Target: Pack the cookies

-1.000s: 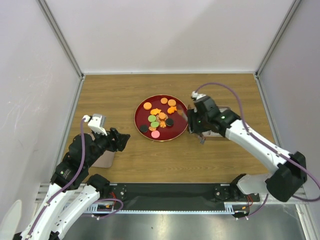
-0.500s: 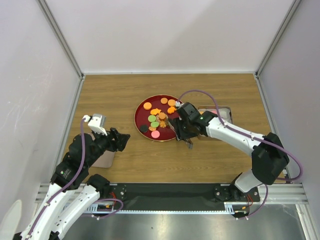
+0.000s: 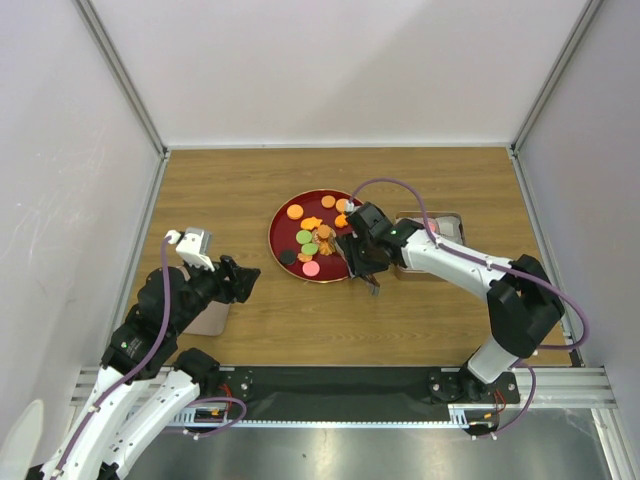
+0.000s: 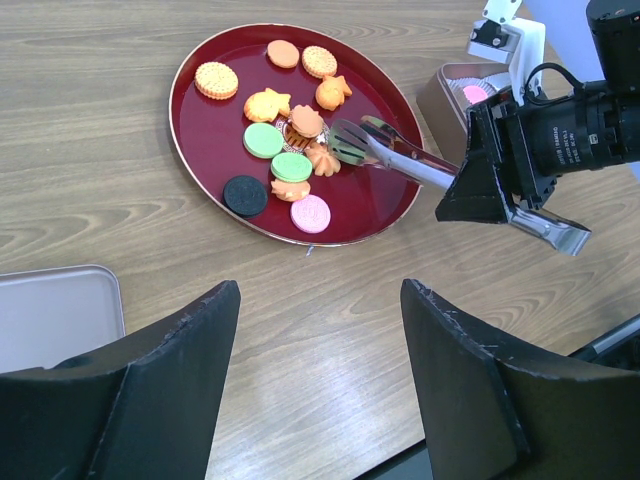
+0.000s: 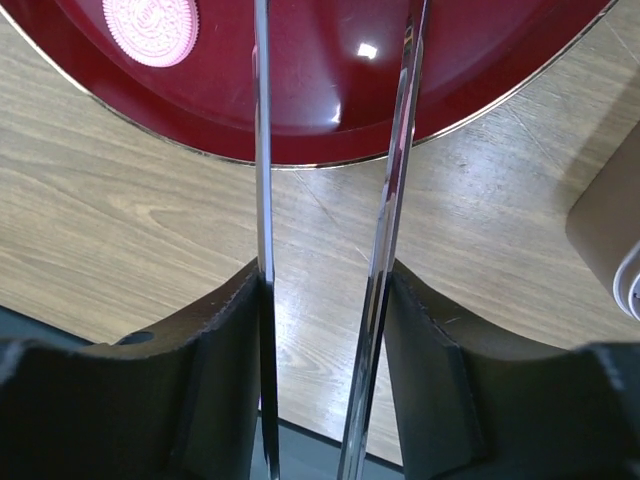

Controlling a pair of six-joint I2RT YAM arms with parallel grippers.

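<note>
Dark-red plate [image 3: 283, 232] sits mid-bench, and most of the cookies [image 3: 312, 238] I can see lie on it: orange rounds toward the far rim, orange fish shapes in the middle, 2 green, 1 black and 1 pink toward the near rim. The right gripper [image 4: 490, 180] is clamped on a pair of metal tongs [image 4: 400, 155], the 2 blades standing apart. Their tips reach over the plate's right half, just beside the orange cluster; I cannot tell whether they touch it. The metal tin [image 3: 448, 222] stands just beside the plate's right rim, something pink inside. Over at the bench's near-left corner the left gripper [image 4: 320, 330] hangs with its fingers wide apart, holding nothing, above a flat pale tray [image 4: 55, 310].
</note>
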